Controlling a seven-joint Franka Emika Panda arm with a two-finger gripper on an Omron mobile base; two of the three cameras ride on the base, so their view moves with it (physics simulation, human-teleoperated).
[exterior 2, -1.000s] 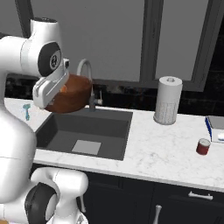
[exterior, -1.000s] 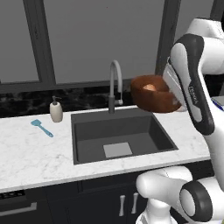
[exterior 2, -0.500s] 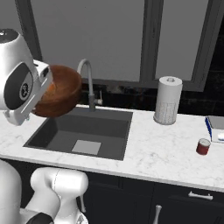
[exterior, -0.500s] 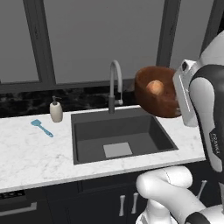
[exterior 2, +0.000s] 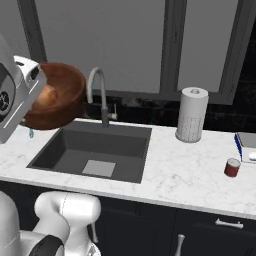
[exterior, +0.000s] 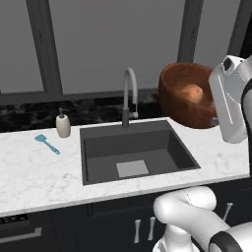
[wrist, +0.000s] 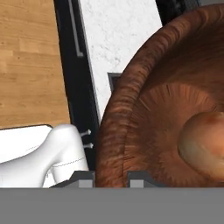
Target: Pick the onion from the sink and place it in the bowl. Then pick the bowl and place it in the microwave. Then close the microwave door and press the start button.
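Bowl (exterior: 189, 101): lifted off the counter, tilted somewhat with the opening facing mostly up, above the sink's right edge.
Onion (exterior: 192, 93): lying inside the bowl, against its inner wall.
Gripper (wrist: 111, 178): clenched on the bowl's rim, one finger tip on each side of the wall.
Sink (exterior: 135, 150): dark basin, nothing in it but the drain plate.
Faucet (exterior: 129, 96): behind the sink, just left of the bowl.
Counter (exterior 2: 190, 165): paper towel roll (exterior 2: 191, 114) and red can (exterior 2: 232, 167) to the right; soap bottle (exterior: 62, 123) and blue spatula (exterior: 47, 143) to the left.

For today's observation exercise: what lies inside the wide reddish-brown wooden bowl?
Inside the reddish-brown bowl rests one small round orange-tan onion, against its inner wall. The floor beneath the onion is covered, so unseen.
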